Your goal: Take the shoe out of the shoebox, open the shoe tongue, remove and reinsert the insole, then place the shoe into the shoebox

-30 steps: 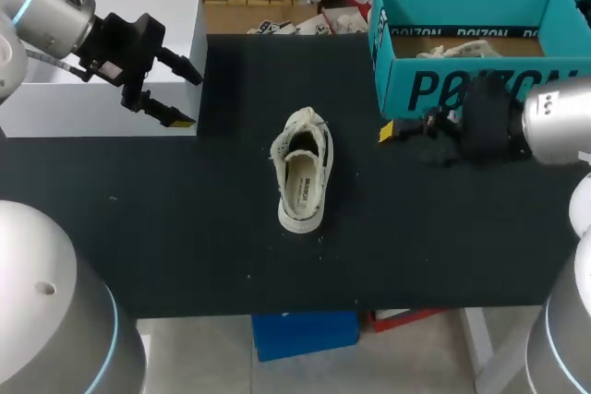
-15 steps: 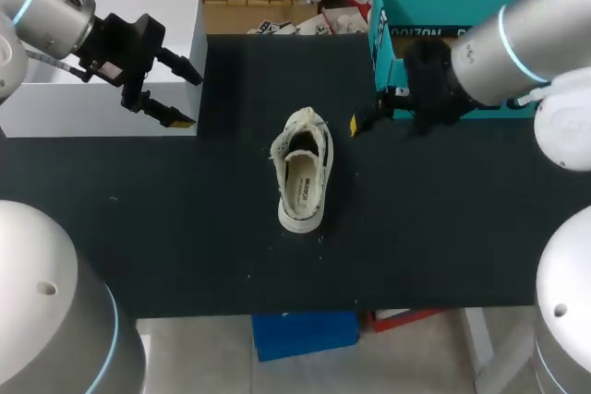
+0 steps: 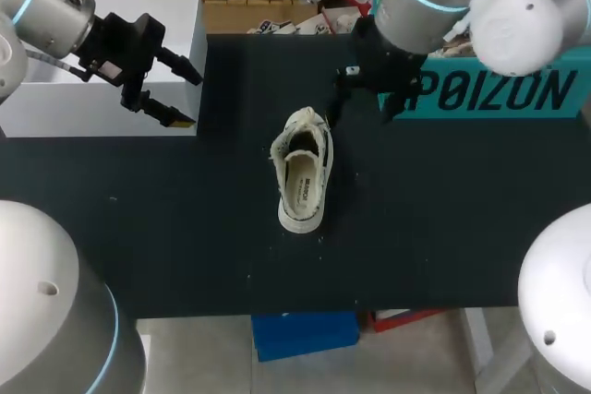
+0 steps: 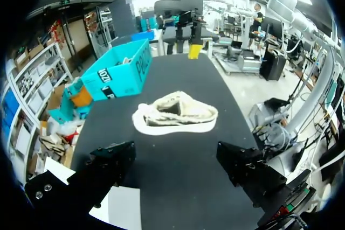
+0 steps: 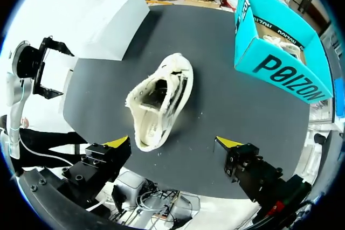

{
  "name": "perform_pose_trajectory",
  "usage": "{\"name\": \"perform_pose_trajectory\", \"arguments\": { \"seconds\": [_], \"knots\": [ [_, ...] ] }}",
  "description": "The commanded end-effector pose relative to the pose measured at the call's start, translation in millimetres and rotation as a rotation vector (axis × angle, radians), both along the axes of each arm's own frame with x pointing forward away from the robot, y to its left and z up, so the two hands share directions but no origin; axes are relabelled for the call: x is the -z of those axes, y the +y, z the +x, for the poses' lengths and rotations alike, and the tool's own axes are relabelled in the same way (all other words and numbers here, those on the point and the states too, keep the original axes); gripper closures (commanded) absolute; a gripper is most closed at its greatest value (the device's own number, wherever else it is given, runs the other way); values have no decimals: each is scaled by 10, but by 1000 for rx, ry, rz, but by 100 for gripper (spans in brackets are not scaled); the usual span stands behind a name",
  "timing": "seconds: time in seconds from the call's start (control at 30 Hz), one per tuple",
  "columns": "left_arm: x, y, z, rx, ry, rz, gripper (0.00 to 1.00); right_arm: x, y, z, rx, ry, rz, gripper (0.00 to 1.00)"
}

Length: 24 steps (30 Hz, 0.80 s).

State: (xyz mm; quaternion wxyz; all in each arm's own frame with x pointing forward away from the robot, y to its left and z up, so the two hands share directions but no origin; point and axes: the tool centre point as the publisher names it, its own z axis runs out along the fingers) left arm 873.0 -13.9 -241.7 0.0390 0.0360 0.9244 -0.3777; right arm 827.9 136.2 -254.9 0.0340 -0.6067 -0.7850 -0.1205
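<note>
A cream low shoe (image 3: 301, 173) stands on its sole in the middle of the black table (image 3: 185, 228), laced end toward the far side, insole showing. The teal shoebox (image 3: 499, 89) sits at the far right, partly hidden by my right arm. My right gripper (image 3: 363, 103) hangs open just right of the shoe's laced end, holding nothing; in its wrist view the shoe (image 5: 159, 100) lies ahead of the open gripper (image 5: 172, 143). My left gripper (image 3: 180, 97) is open at the far left, well away from the shoe (image 4: 175, 116), and its own view shows the gripper (image 4: 175, 152) empty.
A white box (image 3: 175, 16) stands at the table's far left corner, under my left gripper. In the left wrist view the shoebox (image 4: 121, 71) is beyond the shoe, with my right gripper (image 4: 186, 30) above the far end.
My right arm has swung left and toward the far side, from in front of the shoebox to beside the shoe's laced end. The left arm and the shoe have stayed put.
</note>
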Motion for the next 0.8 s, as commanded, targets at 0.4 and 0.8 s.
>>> {"name": "perform_pose_trajectory", "arguments": {
  "seconds": [0.4, 0.8],
  "knots": [
    [14, -5, -1, -1, -3, 1, 0, 473, 346, 107, 84, 30, -303, 22],
    [14, -5, -1, -1, -3, 1, 0, 829, 219, 197, 119, 2, -325, 20]
  ]
}}
